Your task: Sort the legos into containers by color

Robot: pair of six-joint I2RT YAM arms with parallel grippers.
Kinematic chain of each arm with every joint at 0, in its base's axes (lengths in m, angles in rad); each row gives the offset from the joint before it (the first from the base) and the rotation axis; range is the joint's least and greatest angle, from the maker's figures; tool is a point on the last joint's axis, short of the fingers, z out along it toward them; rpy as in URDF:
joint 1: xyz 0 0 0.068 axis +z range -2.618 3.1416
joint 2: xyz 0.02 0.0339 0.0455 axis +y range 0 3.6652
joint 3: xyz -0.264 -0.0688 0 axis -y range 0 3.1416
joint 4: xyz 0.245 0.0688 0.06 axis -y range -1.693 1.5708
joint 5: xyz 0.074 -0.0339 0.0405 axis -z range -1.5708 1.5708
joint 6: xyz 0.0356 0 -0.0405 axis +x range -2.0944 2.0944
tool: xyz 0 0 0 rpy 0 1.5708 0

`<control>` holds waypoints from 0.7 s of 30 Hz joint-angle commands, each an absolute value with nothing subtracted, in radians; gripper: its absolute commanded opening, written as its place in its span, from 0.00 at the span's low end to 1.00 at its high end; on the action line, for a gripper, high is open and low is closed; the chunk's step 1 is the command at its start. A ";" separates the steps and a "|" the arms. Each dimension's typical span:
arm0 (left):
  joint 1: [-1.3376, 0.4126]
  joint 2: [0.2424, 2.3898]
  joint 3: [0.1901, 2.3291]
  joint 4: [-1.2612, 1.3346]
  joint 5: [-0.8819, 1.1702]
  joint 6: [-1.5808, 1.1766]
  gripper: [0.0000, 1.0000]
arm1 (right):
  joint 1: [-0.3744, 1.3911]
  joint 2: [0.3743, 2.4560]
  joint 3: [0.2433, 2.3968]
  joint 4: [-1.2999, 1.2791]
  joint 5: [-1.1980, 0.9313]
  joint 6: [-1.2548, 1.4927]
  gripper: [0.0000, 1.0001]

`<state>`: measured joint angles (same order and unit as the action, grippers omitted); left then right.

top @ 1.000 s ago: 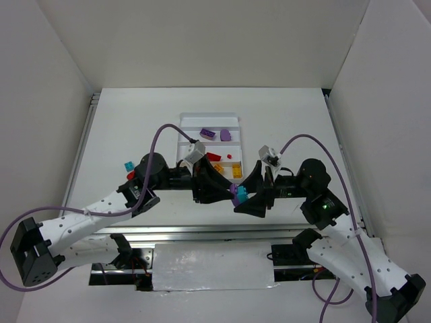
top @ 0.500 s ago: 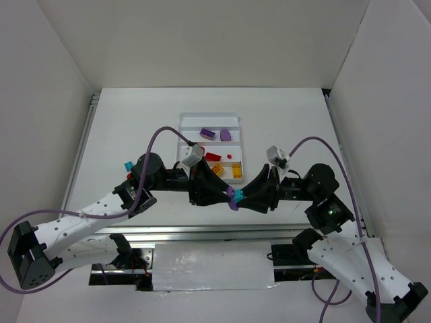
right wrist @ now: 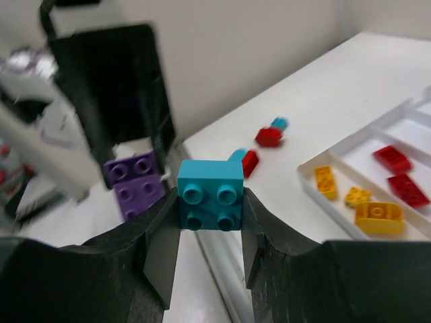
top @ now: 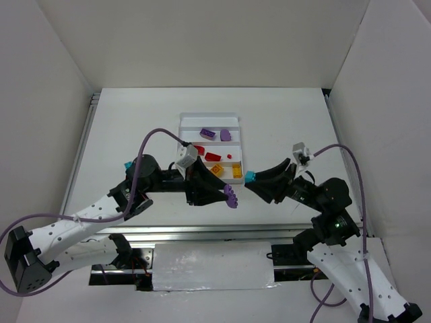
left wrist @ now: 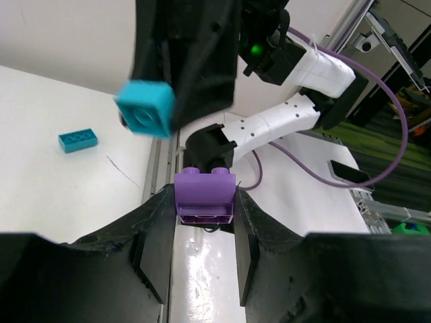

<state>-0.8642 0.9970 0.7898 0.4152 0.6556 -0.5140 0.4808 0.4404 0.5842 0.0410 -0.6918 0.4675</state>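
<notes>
My left gripper (top: 230, 196) is shut on a purple brick (top: 232, 197), which also shows in the left wrist view (left wrist: 205, 195), held in the air just in front of the white tray (top: 209, 116). My right gripper (top: 250, 178) is shut on a teal brick (top: 250, 177), seen with its studs facing the camera in the right wrist view (right wrist: 210, 195), a short gap to the right of the purple one. The tray holds two purple bricks (top: 207, 133), red bricks (top: 213, 157) and yellow bricks (top: 237, 171) in separate compartments.
Loose on the table left of the tray are two teal bricks (top: 128, 165) and two red bricks (right wrist: 268, 136), near the left arm. A metal rail (top: 202, 232) runs along the near table edge. White walls enclose the table.
The purple and teal bricks were pressed together between both grippers. Now they are apart: my right gripper has drawn back to the right with the teal brick, and the left keeps the purple one.
</notes>
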 commanded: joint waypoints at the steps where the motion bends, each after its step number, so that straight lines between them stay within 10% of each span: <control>1: -0.848 0.948 0.787 0.431 0.634 -0.468 0.00 | 0.423 0.408 0.561 0.130 -0.431 0.613 0.00; 5: -0.796 0.925 0.787 0.391 0.529 -0.475 0.00 | 0.416 0.455 0.603 0.032 -0.281 0.647 0.00; 12: -0.630 1.136 0.998 0.003 -0.331 -0.615 0.00 | 0.416 0.466 0.632 -0.169 -0.078 0.741 0.00; 21: -0.362 1.559 1.117 0.173 -0.286 -0.741 0.00 | 0.416 0.436 0.679 -0.264 -0.149 0.713 0.00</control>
<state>-0.4068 1.4918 1.0676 0.0727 -0.2802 -0.6868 0.4187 0.4526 0.6147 -0.2317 -0.1390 0.7250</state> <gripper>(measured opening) 0.472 0.437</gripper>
